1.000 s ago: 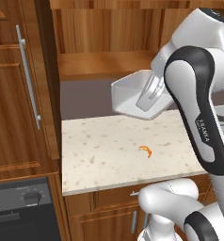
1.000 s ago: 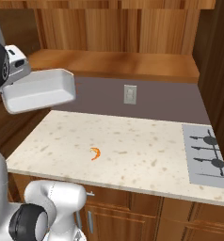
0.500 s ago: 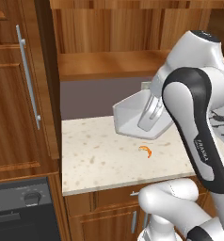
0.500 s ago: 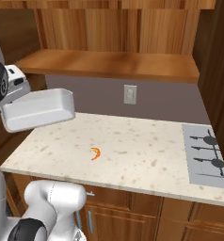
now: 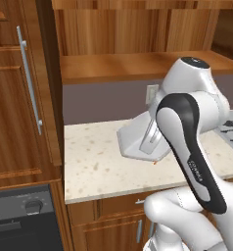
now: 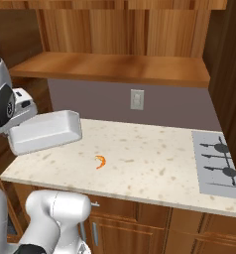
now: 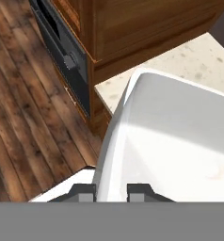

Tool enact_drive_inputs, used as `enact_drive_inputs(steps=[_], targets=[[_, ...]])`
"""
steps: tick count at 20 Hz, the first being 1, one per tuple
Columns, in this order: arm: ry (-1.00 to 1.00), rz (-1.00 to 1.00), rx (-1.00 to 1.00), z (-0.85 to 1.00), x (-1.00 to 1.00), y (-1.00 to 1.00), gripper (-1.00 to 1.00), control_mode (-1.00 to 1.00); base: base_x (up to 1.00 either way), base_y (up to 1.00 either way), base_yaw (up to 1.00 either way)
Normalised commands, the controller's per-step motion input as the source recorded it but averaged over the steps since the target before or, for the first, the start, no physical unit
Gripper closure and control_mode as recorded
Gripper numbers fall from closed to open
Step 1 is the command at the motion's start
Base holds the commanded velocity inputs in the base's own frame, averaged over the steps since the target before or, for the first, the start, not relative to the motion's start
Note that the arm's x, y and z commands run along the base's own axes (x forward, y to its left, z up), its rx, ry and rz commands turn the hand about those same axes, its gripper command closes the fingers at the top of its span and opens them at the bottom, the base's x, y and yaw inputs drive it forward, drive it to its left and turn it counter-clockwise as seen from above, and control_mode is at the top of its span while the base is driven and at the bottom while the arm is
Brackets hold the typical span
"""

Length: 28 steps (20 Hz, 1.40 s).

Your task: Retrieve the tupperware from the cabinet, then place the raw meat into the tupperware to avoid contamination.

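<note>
My gripper (image 7: pixel 111 190) is shut on the rim of the white tupperware (image 7: pixel 170 136), one finger inside the wall and one outside. The tray hangs tilted a little above the speckled counter (image 6: pixel 149 163), seen as a white box (image 6: pixel 45 131) at the left end and beside my forearm (image 5: pixel 138 139). The raw meat (image 6: pixel 100 161), a small orange crescent, lies on the counter just right of and below the tray; a speck of it (image 5: pixel 155 162) peeks out under the tray's edge. The cabinet (image 6: pixel 110 67) stands open above, its wood shelf bare.
A cooktop (image 6: pixel 219 163) sits at the counter's right end, and a wall outlet (image 6: pixel 136 99) is on the backsplash. A tall wood door with a long silver handle (image 5: pixel 30 78) rises left of the counter, above a dark appliance (image 5: pixel 20 215). Drawers run under the counter.
The tupperware has come down from shelf height to just above the counter, still held in my gripper. The orange piece has not moved.
</note>
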Motion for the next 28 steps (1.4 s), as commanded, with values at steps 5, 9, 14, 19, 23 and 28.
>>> enact_drive_inputs(steps=[5, 9, 14, 19, 23, 28], targets=[[0.04, 0.01, -0.04, -0.49, 0.08, 0.03, 1.0, -1.0, 0.0, 0.0, 0.0], [0.04, 0.02, -0.03, -0.49, 0.12, 0.04, 1.0, -1.0, 0.0, 0.0, 0.0], [0.03, 0.05, 0.0, -0.44, 0.26, 0.0, 1.0, -1.0, 0.0, 0.0, 0.0], [0.03, 0.07, 0.0, -0.35, 0.35, 0.0, 1.0, -1.0, 0.0, 0.0, 0.0], [0.02, 0.1, 0.0, -0.3, 0.36, 0.0, 1.0, -1.0, 0.0, 0.0, 0.0], [0.0, 0.1, 0.0, -0.27, 0.31, 0.0, 1.0, -1.0, 0.0, 0.0, 0.0]])
